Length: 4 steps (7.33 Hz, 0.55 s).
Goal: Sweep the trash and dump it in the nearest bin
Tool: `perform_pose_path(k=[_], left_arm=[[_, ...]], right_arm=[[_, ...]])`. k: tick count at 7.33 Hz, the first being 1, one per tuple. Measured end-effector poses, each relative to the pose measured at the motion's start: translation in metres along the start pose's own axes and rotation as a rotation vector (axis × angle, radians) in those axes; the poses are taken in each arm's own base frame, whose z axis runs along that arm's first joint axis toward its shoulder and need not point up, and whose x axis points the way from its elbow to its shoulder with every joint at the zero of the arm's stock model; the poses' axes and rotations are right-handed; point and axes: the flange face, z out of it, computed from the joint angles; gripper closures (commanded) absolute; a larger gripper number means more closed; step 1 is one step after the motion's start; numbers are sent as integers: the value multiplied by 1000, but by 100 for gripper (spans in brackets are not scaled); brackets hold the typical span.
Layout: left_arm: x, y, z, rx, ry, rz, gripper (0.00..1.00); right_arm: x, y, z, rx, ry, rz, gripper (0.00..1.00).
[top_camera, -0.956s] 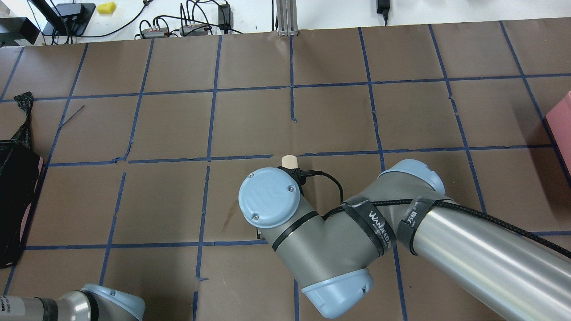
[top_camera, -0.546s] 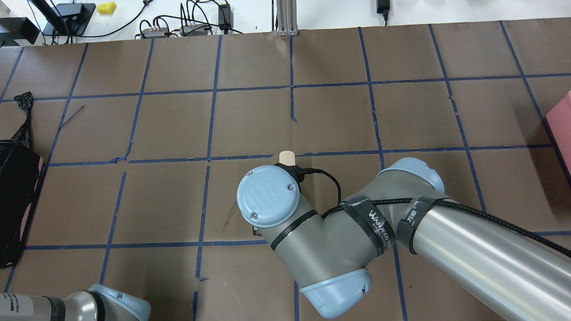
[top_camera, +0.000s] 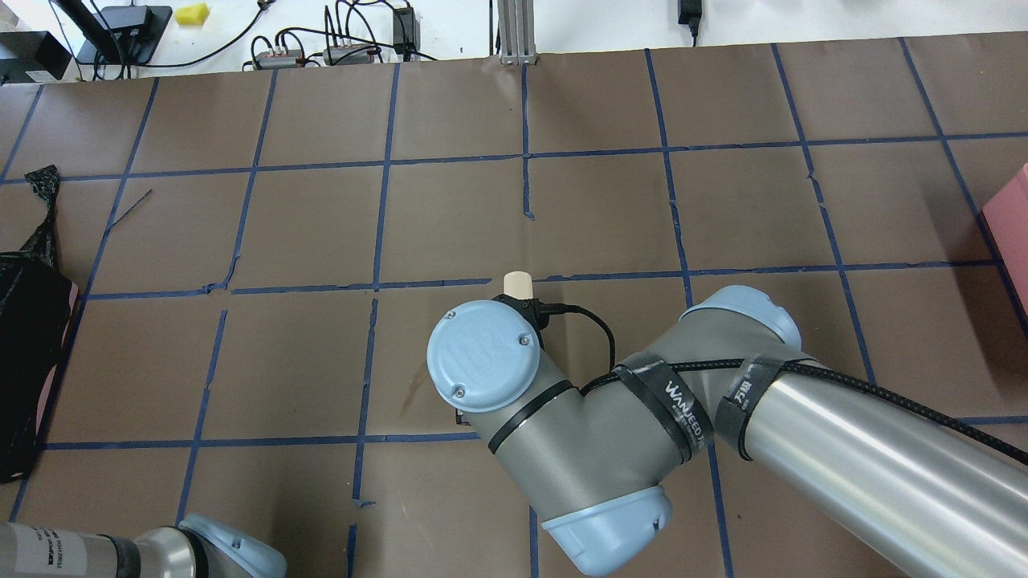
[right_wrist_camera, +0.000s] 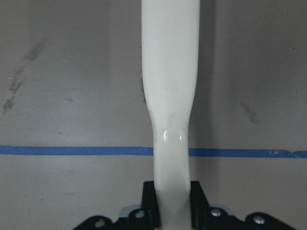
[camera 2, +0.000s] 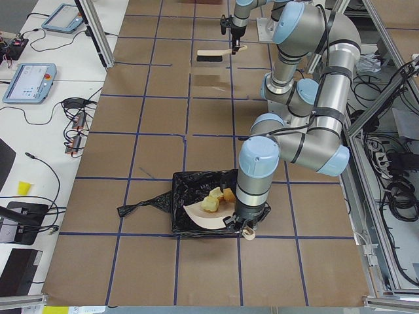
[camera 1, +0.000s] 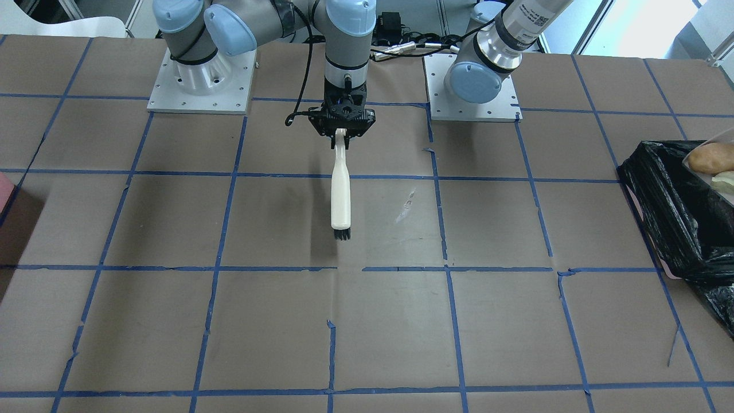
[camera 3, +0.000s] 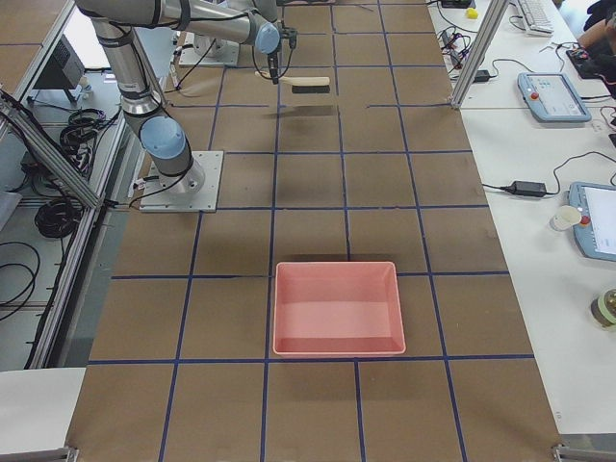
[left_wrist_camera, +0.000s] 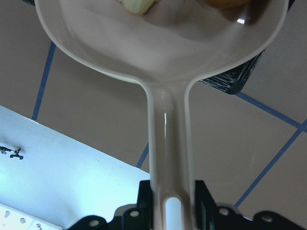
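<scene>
My left gripper (left_wrist_camera: 171, 194) is shut on the handle of a cream dustpan (left_wrist_camera: 158, 43). It holds the pan over the black-bagged bin (camera 2: 186, 196). The trash lies in the pan: a tan-orange lump (camera 1: 708, 158) and pale yellow scraps (camera 2: 211, 201). In the front-facing view the bin (camera 1: 665, 201) sits at the right edge. My right gripper (camera 1: 342, 135) is shut on the handle of a white brush (camera 1: 340, 189). It holds the brush level above the table's middle, with the black bristles (camera 1: 342, 234) pointing away from the robot. The right wrist view shows the handle (right_wrist_camera: 170, 72) between the pads.
A pinkish-red tray (camera 3: 337, 308) stands on the table toward the robot's right end and shows at the overhead view's right edge (top_camera: 1013, 217). Blue tape lines grid the brown table. Cables and devices lie on the white bench beyond the far edge.
The left arm's elbow has shifted slightly to the right at the bottom of the overhead view. The right arm and brush have barely moved.
</scene>
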Motion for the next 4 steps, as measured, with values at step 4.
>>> perform_pose_path(k=[4], left_arm=[[3,-11,-1,-91,-35,120,97]], right_arm=[[0,1,1,1,5,-4,85]])
